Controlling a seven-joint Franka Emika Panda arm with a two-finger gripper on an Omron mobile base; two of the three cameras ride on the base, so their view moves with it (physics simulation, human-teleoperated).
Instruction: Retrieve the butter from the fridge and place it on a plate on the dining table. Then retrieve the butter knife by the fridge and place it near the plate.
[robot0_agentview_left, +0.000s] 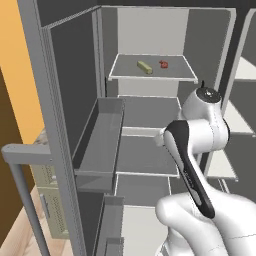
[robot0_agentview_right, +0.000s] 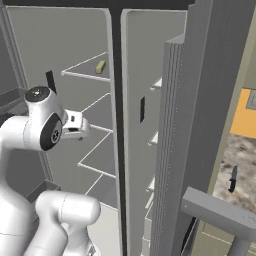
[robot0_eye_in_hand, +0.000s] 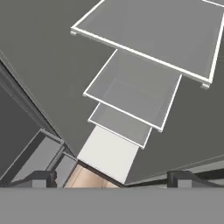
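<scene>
The fridge (robot0_agentview_left: 145, 30) stands open with both doors swung wide. The butter (robot0_agentview_left: 144, 66), a small pale yellow stick, lies on the top shelf, and it shows from the other side in the right base view (robot0_agentview_right: 100, 66). My gripper (robot0_eye_in_hand: 113, 179) is open and empty, well below the butter's shelf, looking down the lower shelves toward the fridge floor. The hand (robot0_agentview_right: 75, 125) sits at the front of the left compartment. The butter knife (robot0_agentview_right: 233, 178) lies on a marble counter to the right of the fridge. The plate and the dining table are out of view.
A small red item (robot0_agentview_left: 163, 64) sits just right of the butter. The left door's bins (robot0_agentview_left: 102, 145) and its bar handle (robot0_agentview_left: 20, 160) stand close on my left. The right door (robot0_agentview_right: 200, 75) and its handle (robot0_agentview_right: 220, 212) stand between me and the counter (robot0_agentview_right: 242, 150).
</scene>
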